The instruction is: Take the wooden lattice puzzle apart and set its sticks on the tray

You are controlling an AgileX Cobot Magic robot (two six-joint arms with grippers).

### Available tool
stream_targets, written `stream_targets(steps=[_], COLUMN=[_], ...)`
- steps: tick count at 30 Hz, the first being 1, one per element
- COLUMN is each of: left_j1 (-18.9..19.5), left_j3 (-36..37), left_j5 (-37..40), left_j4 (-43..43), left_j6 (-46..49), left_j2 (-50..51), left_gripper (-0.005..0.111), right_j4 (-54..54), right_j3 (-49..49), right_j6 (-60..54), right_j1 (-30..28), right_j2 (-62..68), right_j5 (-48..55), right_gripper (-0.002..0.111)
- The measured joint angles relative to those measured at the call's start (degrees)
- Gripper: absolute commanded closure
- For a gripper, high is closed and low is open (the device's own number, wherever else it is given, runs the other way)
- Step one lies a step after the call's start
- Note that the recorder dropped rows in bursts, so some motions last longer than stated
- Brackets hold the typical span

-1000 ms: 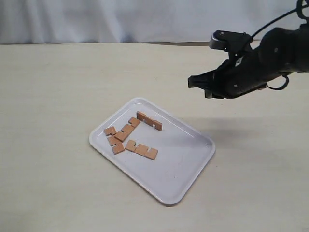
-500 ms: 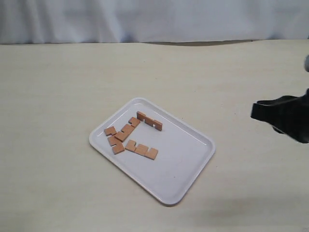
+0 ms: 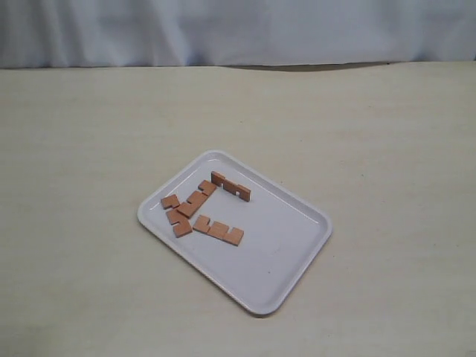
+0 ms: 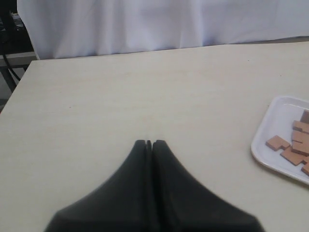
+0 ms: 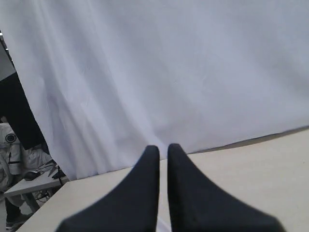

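The white tray (image 3: 282,245) lies in the middle of the table in the exterior view. No assembled lattice puzzle shows; its reddish-brown notched sticks lie apart on the tray's left half: one on edge (image 3: 230,186), one flat (image 3: 195,199), one flat (image 3: 219,230), and more pieces (image 3: 177,217) near the left rim. Neither arm appears in the exterior view. My left gripper (image 4: 149,142) is shut and empty above bare table, with the tray's edge (image 4: 263,153) and some sticks (image 4: 295,145) off to one side. My right gripper (image 5: 163,147) is shut and empty, facing the white curtain.
A white curtain (image 3: 238,30) hangs behind the table's far edge. In the left wrist view the table's corner (image 4: 34,65) and dark equipment beyond it show. Beige tabletop (image 3: 82,149) surrounds the tray on all sides.
The right arm, which hung above the table to the tray's right, has pulled back to the right and left the exterior view. The sticks and tray have not moved.
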Motion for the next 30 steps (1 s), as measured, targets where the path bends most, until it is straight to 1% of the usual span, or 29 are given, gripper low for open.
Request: stream_targets(steps=[6, 12, 18, 25, 30], left_j1=[0.00, 0.00, 0.00, 0.00, 0.00], left_j3=[0.00, 0.00, 0.00, 0.00, 0.00], left_j5=[0.00, 0.00, 0.00, 0.00, 0.00], left_j4=[0.00, 0.00, 0.00, 0.00, 0.00], left_j6=[0.00, 0.00, 0.00, 0.00, 0.00], left_j2=[0.00, 0.00, 0.00, 0.00, 0.00], left_gripper=[0.107, 0.107, 0.107, 0.107, 0.107], right_j4=[-2.40, -3.15, -3.15, -3.15, -3.15], right_j3=[0.12, 0.28, 4.86, 5.17, 5.17], right_j6=[-1.44, -6.96, -7.92, -8.16, -8.16], right_j1=[0.00, 0.00, 0.00, 0.00, 0.00], right_j2=[-0.12, -0.12, -0.12, -0.12, -0.12], right_j5=[-0.67, -0.76, -2.52, 1.62, 2.38], right_gripper=[0.102, 0.102, 0.102, 0.102, 0.102])
